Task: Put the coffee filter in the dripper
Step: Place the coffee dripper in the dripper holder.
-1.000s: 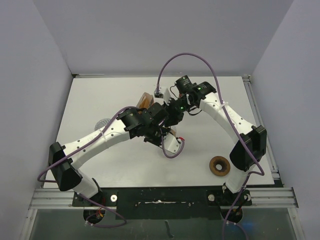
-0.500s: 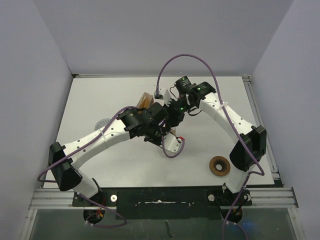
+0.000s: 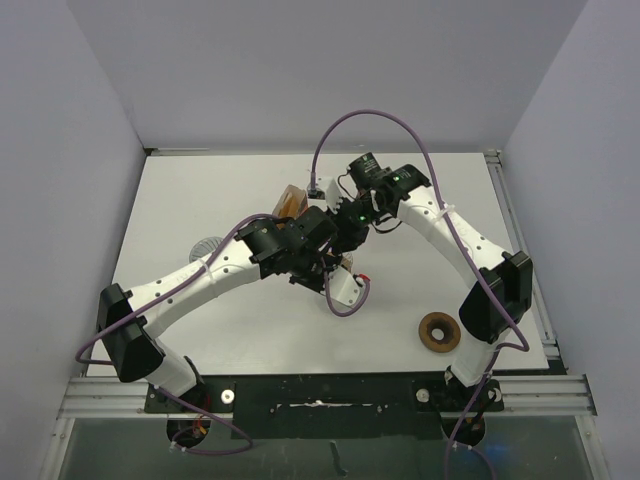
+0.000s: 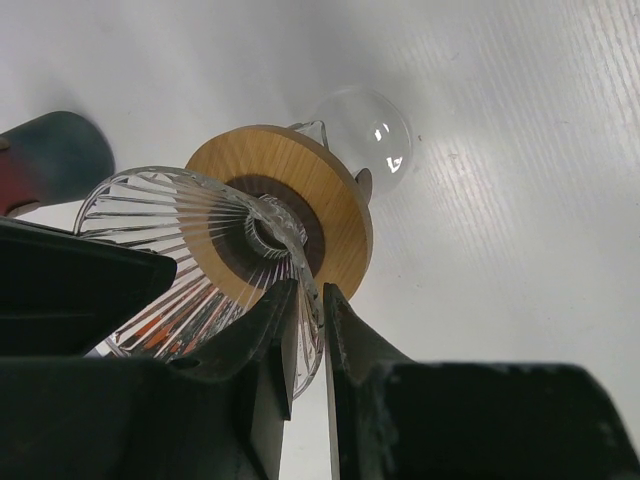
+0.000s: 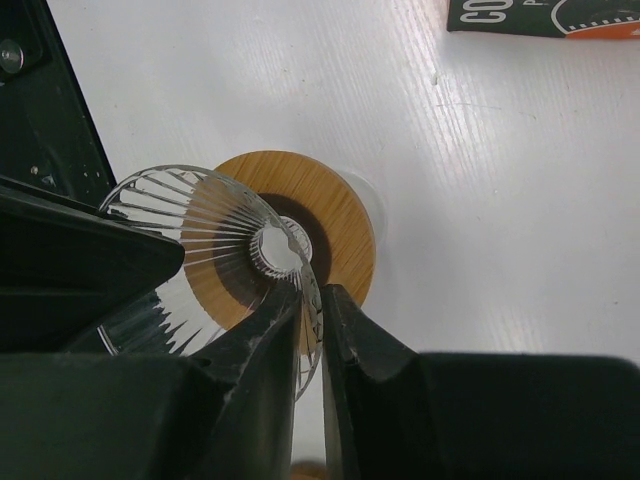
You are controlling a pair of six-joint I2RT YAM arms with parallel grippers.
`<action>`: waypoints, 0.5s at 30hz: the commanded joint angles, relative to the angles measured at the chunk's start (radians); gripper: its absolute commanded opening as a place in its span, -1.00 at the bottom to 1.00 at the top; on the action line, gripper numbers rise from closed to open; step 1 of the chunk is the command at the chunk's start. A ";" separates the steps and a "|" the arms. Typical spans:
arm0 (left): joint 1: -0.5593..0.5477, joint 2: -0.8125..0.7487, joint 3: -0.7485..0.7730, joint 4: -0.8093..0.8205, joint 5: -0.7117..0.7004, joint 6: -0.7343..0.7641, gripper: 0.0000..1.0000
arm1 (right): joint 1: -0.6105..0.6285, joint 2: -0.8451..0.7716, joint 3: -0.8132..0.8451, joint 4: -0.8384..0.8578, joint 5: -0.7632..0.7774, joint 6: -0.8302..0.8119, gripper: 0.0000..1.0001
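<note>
A white table [image 3: 270, 330] fills the floor of a plain grey-walled booth [image 3: 300, 70], and the two arms meet over its middle.

In the left wrist view the left gripper [image 4: 310, 300] has its black fingers [image 4: 268, 345] clenched on the ribbed rim of the glass dripper [image 4: 150, 210], with the thin wall caught between them. The right gripper [image 5: 310, 300] does the same in its own view: its fingers [image 5: 352, 345] pinch that rim, just beside the other gripper's dark body at 9 o'clock. The cone narrows to a small hole, and around its neck sits the wooden collar [image 4: 300, 170]. A rounded clear glass part [image 4: 365, 130] shows past the collar at 1 o'clock. Whether the dripper rests on the table or hangs just above it I cannot tell. From the top camera it is hidden under the two wrists.

Outward from the grip, a brown paper-coloured object [image 3: 291, 200] stands close by at 11 o'clock; I cannot tell if this is the coffee filter. A small glass item [image 3: 205, 243] lies well apart at 9 o'clock. A loose wooden ring [image 3: 438, 332] lies at 4 o'clock, near the right arm's base. A dark printed box [image 5: 545, 15] cuts the right wrist view's corner at 1 o'clock. A purple cable [image 3: 370, 112] arches over the right wrist.
</note>
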 commanded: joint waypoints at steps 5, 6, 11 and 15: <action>0.000 -0.013 0.020 0.003 0.008 -0.007 -0.76 | 0.008 -0.051 -0.024 0.022 0.049 -0.007 -0.76; 0.000 -0.012 0.022 0.003 0.008 -0.010 -0.77 | 0.008 -0.052 -0.026 0.022 0.050 -0.007 -0.77; 0.002 -0.004 0.032 0.003 0.010 -0.040 -0.80 | 0.007 -0.053 -0.021 0.022 0.051 -0.003 -0.77; 0.010 -0.002 0.036 0.004 0.019 -0.056 -0.81 | 0.009 -0.053 -0.020 0.020 0.049 -0.001 -0.73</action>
